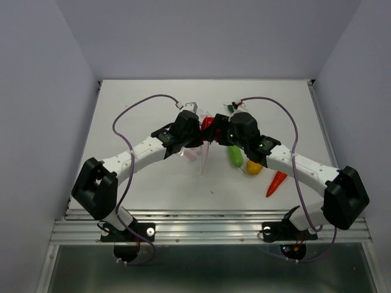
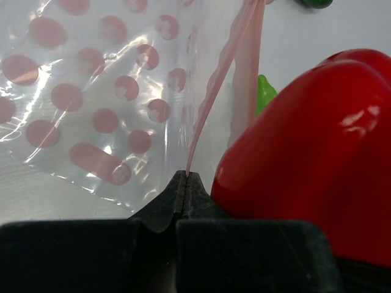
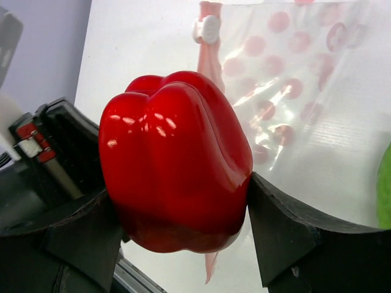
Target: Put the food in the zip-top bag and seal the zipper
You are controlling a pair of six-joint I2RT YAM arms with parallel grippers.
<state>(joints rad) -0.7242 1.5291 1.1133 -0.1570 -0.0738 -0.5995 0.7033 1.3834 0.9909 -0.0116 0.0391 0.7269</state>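
Observation:
My right gripper point(image 3: 181, 198) is shut on the glossy red bell pepper point(image 3: 174, 152), held above the table right beside the bag's mouth. My left gripper point(image 2: 185, 178) is shut on the pale pink zipper strip point(image 2: 211, 104) of the clear, pink-dotted zip-top bag point(image 2: 91, 91) and holds that edge up. In the top view the two grippers meet at mid-table, left point(image 1: 197, 137) and right point(image 1: 217, 135), with the pepper point(image 1: 208, 123) between them and the bag point(image 1: 198, 155) hanging below. A white slider point(image 3: 209, 28) sits on the strip.
The light green pod point(image 1: 234, 155), yellow-orange piece point(image 1: 253, 166) and orange carrot point(image 1: 276, 183) lie on the white table to the right of the bag. A dark green piece point(image 1: 232, 108) lies behind the right gripper. Walls enclose the table on three sides.

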